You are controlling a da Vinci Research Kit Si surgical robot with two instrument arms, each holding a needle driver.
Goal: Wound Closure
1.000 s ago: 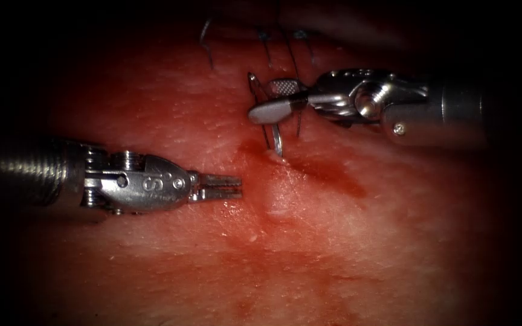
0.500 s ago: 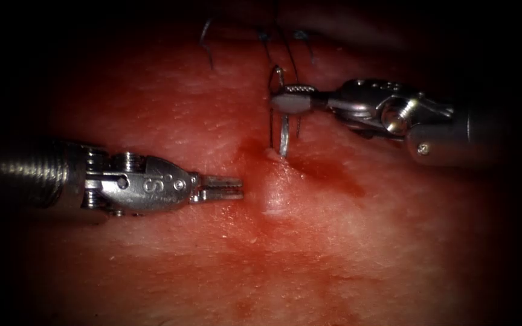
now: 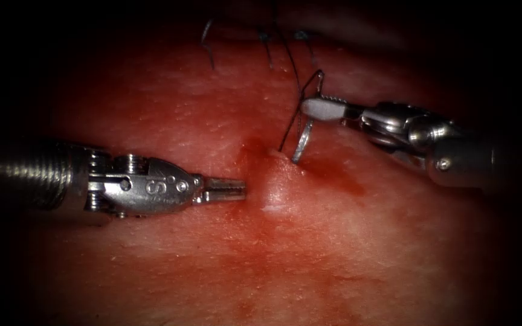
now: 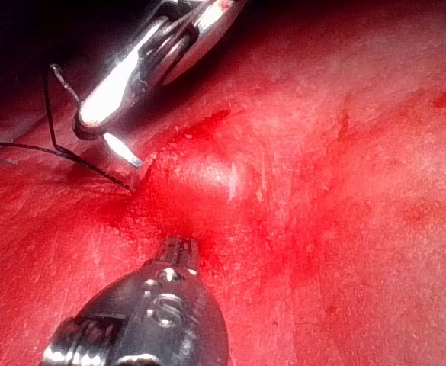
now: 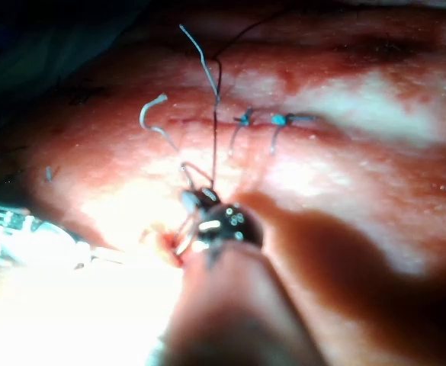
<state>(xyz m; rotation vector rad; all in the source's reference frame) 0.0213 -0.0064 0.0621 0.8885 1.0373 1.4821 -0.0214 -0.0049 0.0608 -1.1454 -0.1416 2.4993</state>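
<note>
Tissue (image 3: pixel 309 241) first: underneath both claws, soft and wet, heaped into a pale ridge just ahead of the left tool (image 3: pixel 225 189). Likely to give and tear under a hard pinch, so better pressed or lifted gently than clamped. Slick with red fluid (image 3: pixel 333 175) just below the right tool (image 3: pixel 324 109), on the right of the cut.

Left tool next: jaws together, holding nothing, tip just short of the ridge on the left of the cut and low against the surface. Seen in the left wrist view too (image 4: pixel 178 252), pointing at the same wet fold.

Right tool: clamped on the needle (image 3: pixel 302 142), gripping it across the curve, nearer the tail than the point. Tail end arching up above the jaws, body sweeping down below them to the ridge's right flank. Point at the surface there; cannot tell whether in the tissue or only touching.

Needle itself: stiff, thin, polished steel, light but prone to swivel in a loose grip. Best taken on the body of the curve, square across, never on the point.

Thread (image 3: pixel 289 127): dark and fine, just beside the needle on the side away from the right claw, entering the tissue at the ridge. Limp, easily snagged or frayed. Cut ends of thread (image 3: pixel 205 37) standing up well beyond both claws.
</note>
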